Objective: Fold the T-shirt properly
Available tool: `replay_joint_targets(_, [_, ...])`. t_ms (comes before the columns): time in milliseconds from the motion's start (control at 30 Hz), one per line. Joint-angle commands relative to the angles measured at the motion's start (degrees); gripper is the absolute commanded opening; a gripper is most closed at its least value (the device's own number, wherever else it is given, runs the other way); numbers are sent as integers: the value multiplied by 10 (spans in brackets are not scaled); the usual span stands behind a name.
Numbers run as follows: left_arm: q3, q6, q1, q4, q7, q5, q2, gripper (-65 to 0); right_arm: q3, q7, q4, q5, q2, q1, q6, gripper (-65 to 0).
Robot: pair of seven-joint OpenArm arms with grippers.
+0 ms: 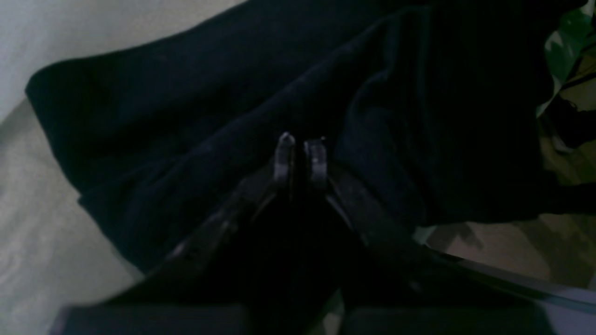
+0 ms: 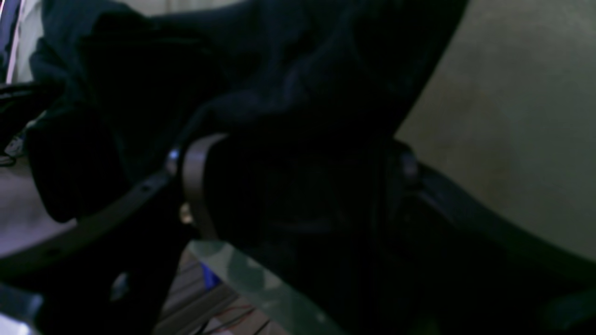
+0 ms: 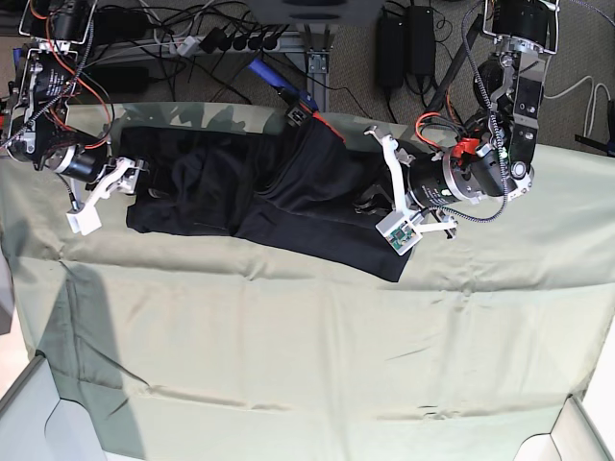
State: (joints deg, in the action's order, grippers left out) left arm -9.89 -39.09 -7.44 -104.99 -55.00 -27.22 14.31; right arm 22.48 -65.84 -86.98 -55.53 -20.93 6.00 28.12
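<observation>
The black T-shirt (image 3: 288,192) lies crumpled in a long band across the far part of the table, with a bit of orange showing at its back edge. In the base view my left gripper (image 3: 368,205) is at the shirt's right end. Seen from the left wrist, its fingertips (image 1: 285,144) are almost together, with nothing between them, above the dark fabric (image 1: 186,102). My right gripper (image 3: 108,197) stands at the shirt's left end with its jaws spread wide. From the right wrist, black cloth (image 2: 279,70) drapes between and over the open fingers (image 2: 195,186).
A pale green table cloth (image 3: 307,346) covers the table. Behind the far edge run cables and power strips (image 3: 231,43). White bin corners sit at the front left (image 3: 29,413) and front right (image 3: 577,432).
</observation>
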Motion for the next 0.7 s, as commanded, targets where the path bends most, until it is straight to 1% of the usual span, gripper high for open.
replay_joint_targets(0, [3, -9, 6, -8, 12, -8, 2, -613, 2, 0, -7, -11, -8, -6, 47, -220])
replay_joint_targets(200, [3, -9, 6, -8, 12, -8, 2, -613, 2, 5, -7, -10, -8, -6, 47, -223])
replay_joint_targets(233, [3, -9, 6, -8, 12, -8, 2, -613, 2, 10, -7, -7, -9, -6, 47, -252])
replay_joint_targets(267, [3, -9, 6, -8, 12, -8, 2, -613, 2, 14, -7, -2, -9, -6, 47, -320])
replay_joint_targets(367, [3, -9, 6, -8, 12, -8, 2, -613, 2, 17, -7, 11, -9, -6, 47, -590])
replay_joint_targets(400, [3, -9, 7, -8, 12, -9, 2, -613, 2, 18, -7, 16, -9, -6, 47, -650])
replay_joint_targets(467, [7, -8, 8, -8, 13, -16, 2, -613, 3, 20, -7, 26, -9, -6, 47, -650])
replay_joint_targets(533, [22, -8, 8, -8, 13, -36, 2, -613, 3, 30, -7, 33, -10, -6, 47, -650])
replay_joint_targets(667, [79, -8, 8, -8, 12, -67, 2, -613, 19, 33, -7, 61, -14, -13, 47, -650])
